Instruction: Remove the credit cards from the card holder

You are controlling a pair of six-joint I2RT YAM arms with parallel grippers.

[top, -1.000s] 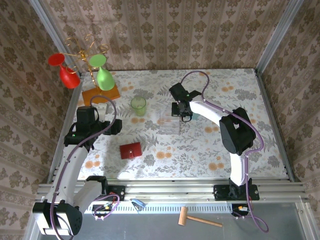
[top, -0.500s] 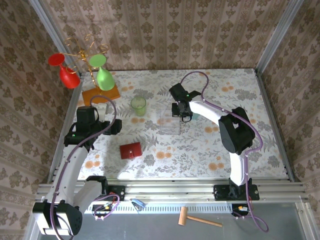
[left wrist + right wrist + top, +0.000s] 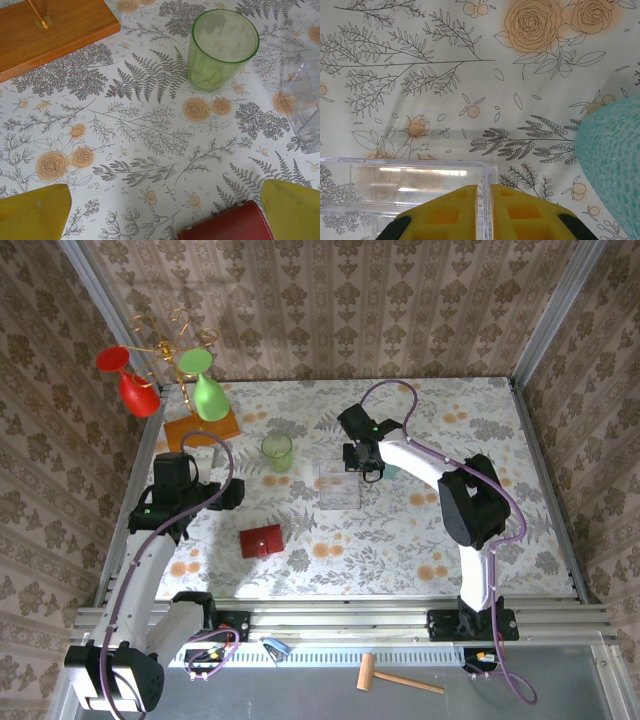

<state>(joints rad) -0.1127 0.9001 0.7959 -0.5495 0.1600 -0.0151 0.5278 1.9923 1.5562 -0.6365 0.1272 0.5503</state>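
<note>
The wallet (image 3: pixel 261 540) lies flat and folded shut on the flowery table (image 3: pixel 400 540), low and left of the middle in the top view. I think the cards are tucked inside it, so none are out yet.

The left gripper (image 3: pixel 164 212) hangs just past the wallet with its yellow fingers (image 3: pixel 35 215) spread wide. It holds nothing. In its own view the wallet's red edge sits at the bottom, between the two fingers.

Farther back, a green cup (image 3: pixel 277 451) stands up and left of the middle. Beside it, in the middle, is a clear box (image 3: pixel 338 485). The right gripper (image 3: pixel 485 210) has its fingers almost together, opening above the box's thin wall with nothing between them. A teal thing (image 3: pixel 612 165) lies just to its right. A wood base (image 3: pixel 200 428) sits in the far upper left.

The wallet looks light and bendy, and it may slide on the smooth cloth. I would grab it by one edge or press it down, then flip it open. The cards should be thin, stiff and slippery. Pinch each one by the edge that sticks out of its pocket and pull straight.
</note>
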